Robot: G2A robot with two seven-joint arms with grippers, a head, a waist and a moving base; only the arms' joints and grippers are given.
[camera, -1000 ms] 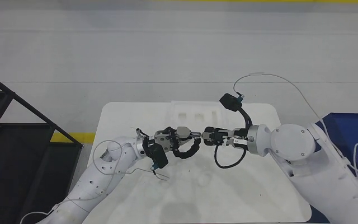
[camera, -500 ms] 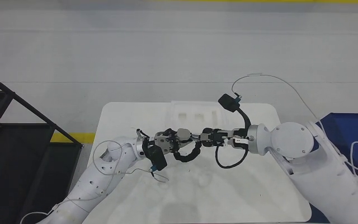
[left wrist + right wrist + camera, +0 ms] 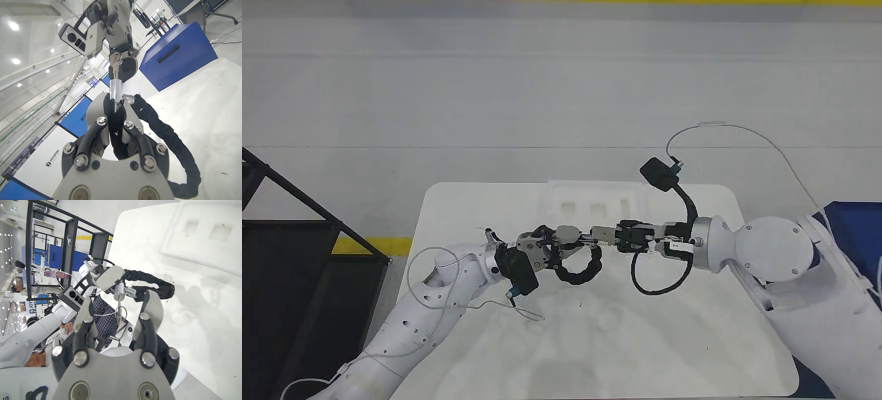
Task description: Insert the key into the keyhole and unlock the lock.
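Observation:
My left gripper (image 3: 560, 240) (image 3: 113, 102) is shut on the lock, a black cloth-covered cable loop (image 3: 582, 272) (image 3: 170, 132) with a chrome cylinder (image 3: 115, 89) (image 3: 119, 291), held above the table. The silver key (image 3: 115, 60) (image 3: 119, 308) (image 3: 594, 237) sticks in the cylinder's keyhole, its ring hanging loose. Facing it, my right gripper (image 3: 614, 236) (image 3: 119, 300) is open, its fingers (image 3: 153, 306) spread on either side of the key without touching it.
A white foam tray (image 3: 587, 200) (image 3: 198, 237) with square recesses lies at the table's far side. A black frame rack (image 3: 282, 270) stands left of the table (image 3: 692, 330). A blue cabinet (image 3: 177, 55) stands to the right.
My right gripper opened, leaving the key in the cylinder. The left gripper still holds the lock in nearly the same place.

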